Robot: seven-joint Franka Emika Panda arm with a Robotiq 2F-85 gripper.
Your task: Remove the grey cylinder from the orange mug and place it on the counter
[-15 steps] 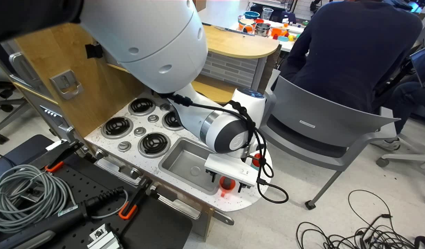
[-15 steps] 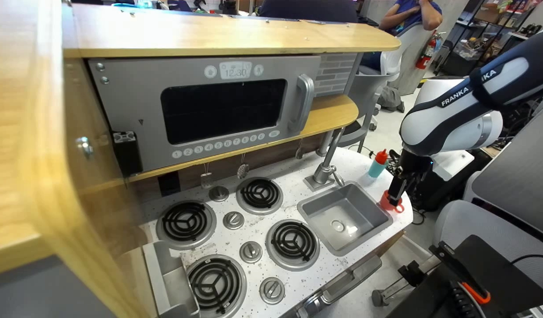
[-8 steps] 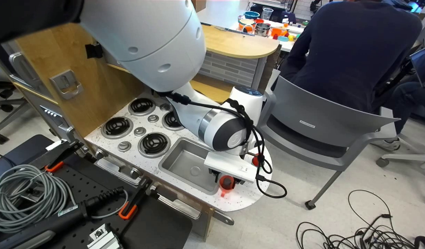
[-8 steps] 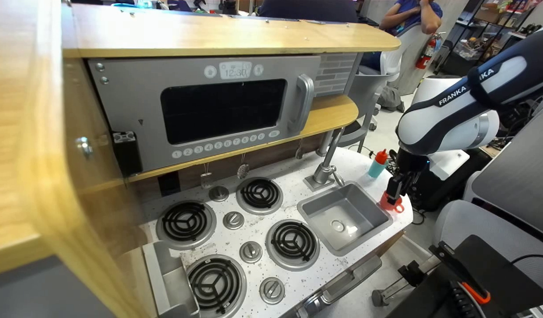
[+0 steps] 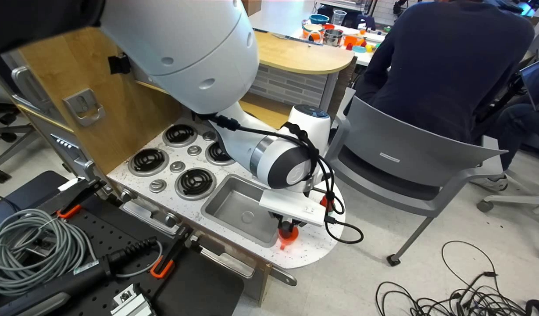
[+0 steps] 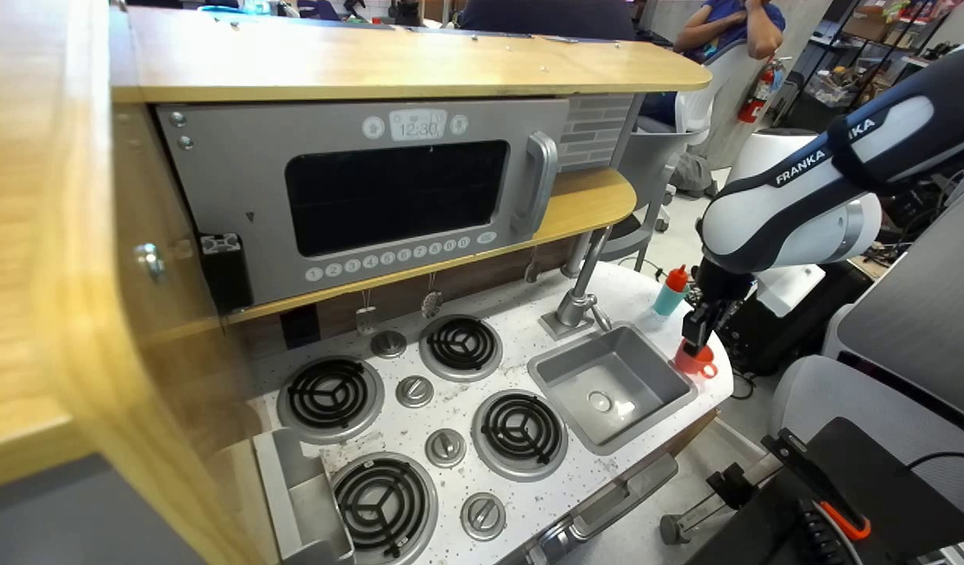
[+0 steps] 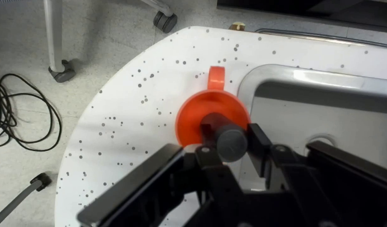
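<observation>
Likely grasping step: fingers (image 7: pixel 258 142) flank the grey cylinder (image 7: pixel 231 145) in the orange mug (image 7: pixel 189 121); they are clenched on it. Next requirement: firm hold, straight lift.

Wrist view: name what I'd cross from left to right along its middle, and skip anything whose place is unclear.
Black cables on the floor → the rounded end of the counter → the orange mug → the sink.
</observation>
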